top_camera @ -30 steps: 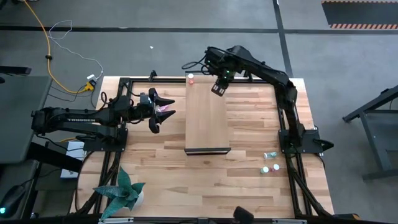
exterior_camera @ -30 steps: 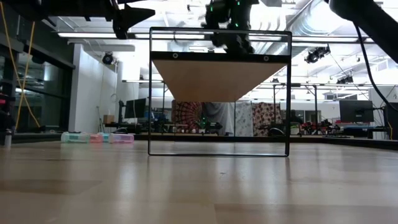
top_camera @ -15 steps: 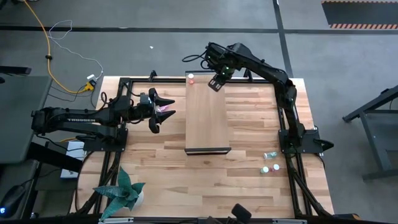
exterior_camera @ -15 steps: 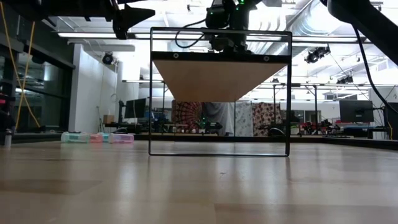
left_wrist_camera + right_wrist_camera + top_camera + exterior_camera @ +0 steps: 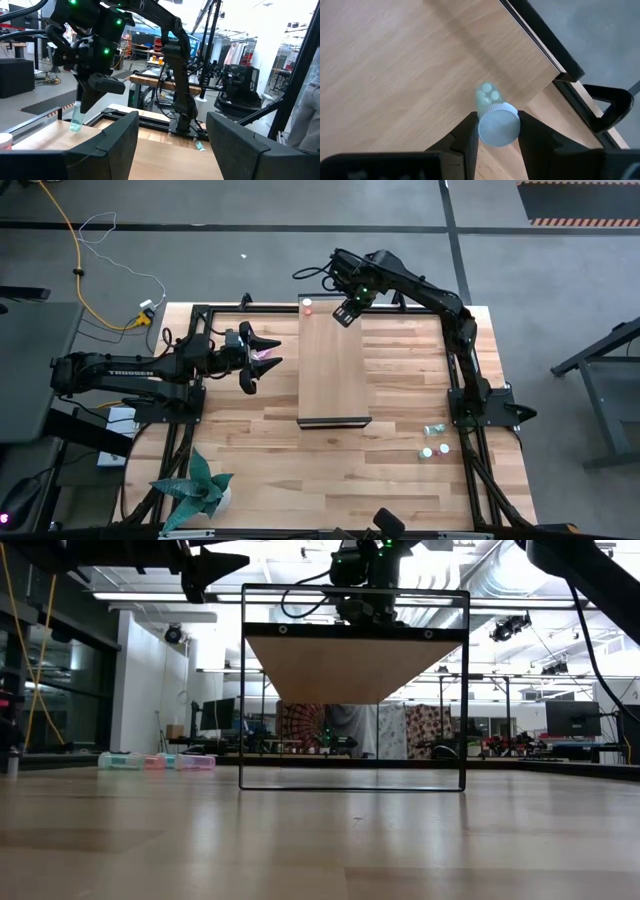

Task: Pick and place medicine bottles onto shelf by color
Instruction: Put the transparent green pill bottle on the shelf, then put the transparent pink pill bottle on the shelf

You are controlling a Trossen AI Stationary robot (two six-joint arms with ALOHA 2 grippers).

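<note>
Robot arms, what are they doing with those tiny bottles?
They are sorting them onto the shelf. The right gripper holds a teal-green bottle by its white cap, over the shelf's far end near a pink bottle standing there. The left gripper waits open beside the shelf. More bottles lie on the table.

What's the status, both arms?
Right hand shut on teal bottle, over shelf's far end. Left hand open, waiting beside shelf. Nothing blocking.
</note>
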